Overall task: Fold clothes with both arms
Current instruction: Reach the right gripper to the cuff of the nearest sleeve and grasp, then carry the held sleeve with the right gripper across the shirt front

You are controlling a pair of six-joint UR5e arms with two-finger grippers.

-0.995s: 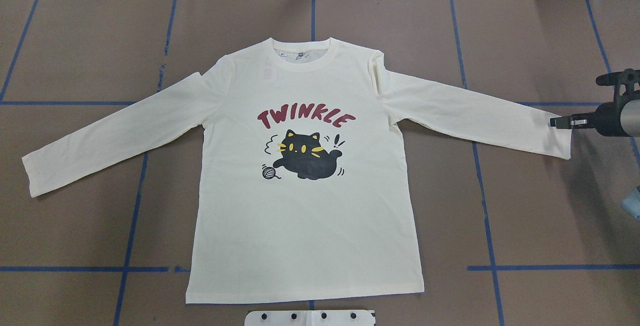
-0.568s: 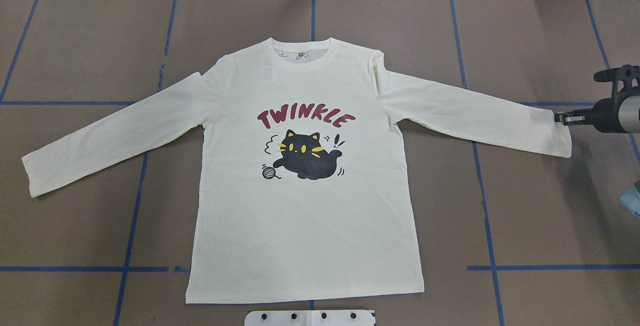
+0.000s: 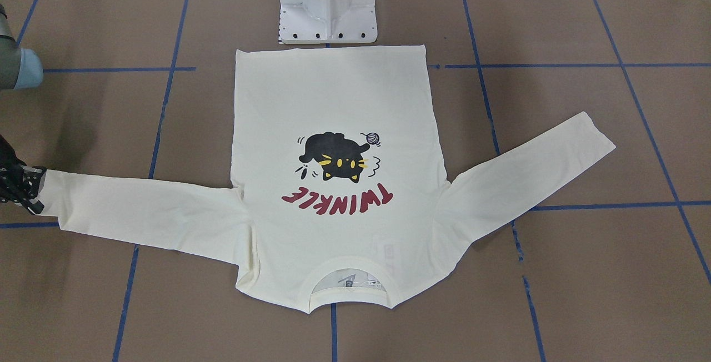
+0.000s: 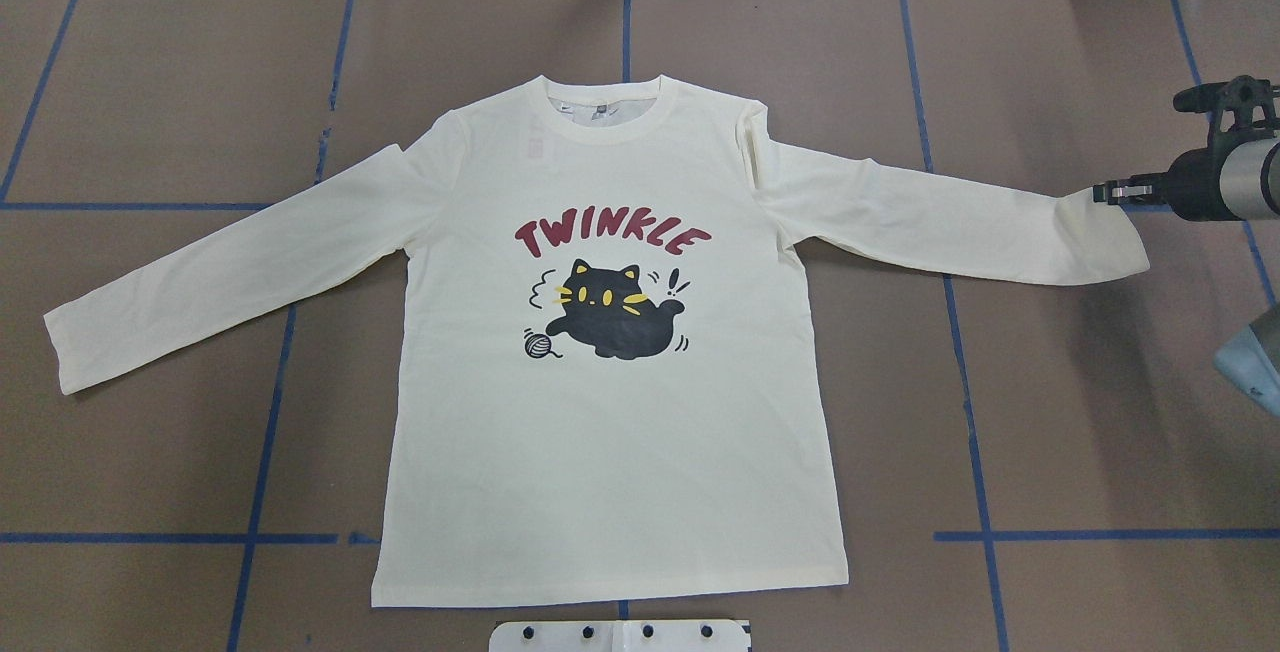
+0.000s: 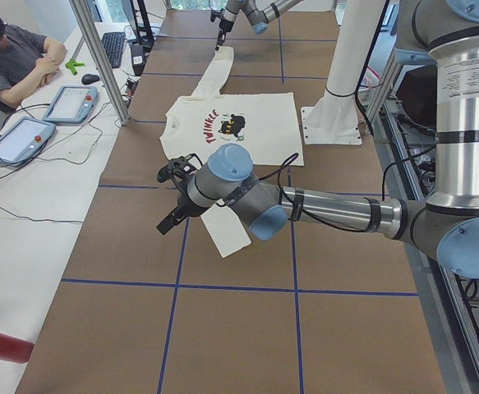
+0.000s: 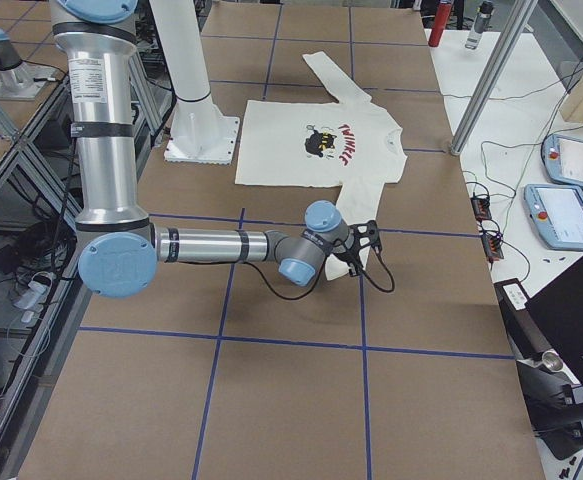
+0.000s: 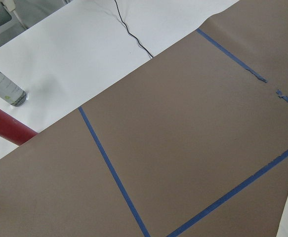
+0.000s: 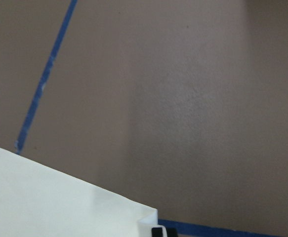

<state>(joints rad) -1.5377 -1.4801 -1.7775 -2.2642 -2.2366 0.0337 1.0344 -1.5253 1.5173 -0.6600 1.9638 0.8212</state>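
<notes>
The right gripper [image 4: 1100, 194] pinches one cuff [image 4: 1115, 242] of a spread T-shirt [image 4: 610, 452]
Its fingers [image 4: 1125, 192] clamp the cuff's corner; the cream shirt lies print-up, flat on the table [image 4: 1100, 432]. The left gripper [image 5: 168, 197] is open and empty. Such a thin pinch could slip, dropping the sleeve mid-fold

I read one word only: red "TWINKLE" across T-shirt [image 4: 600, 452] chest. Neck label [image 4: 600, 110] too small to read.
</notes>
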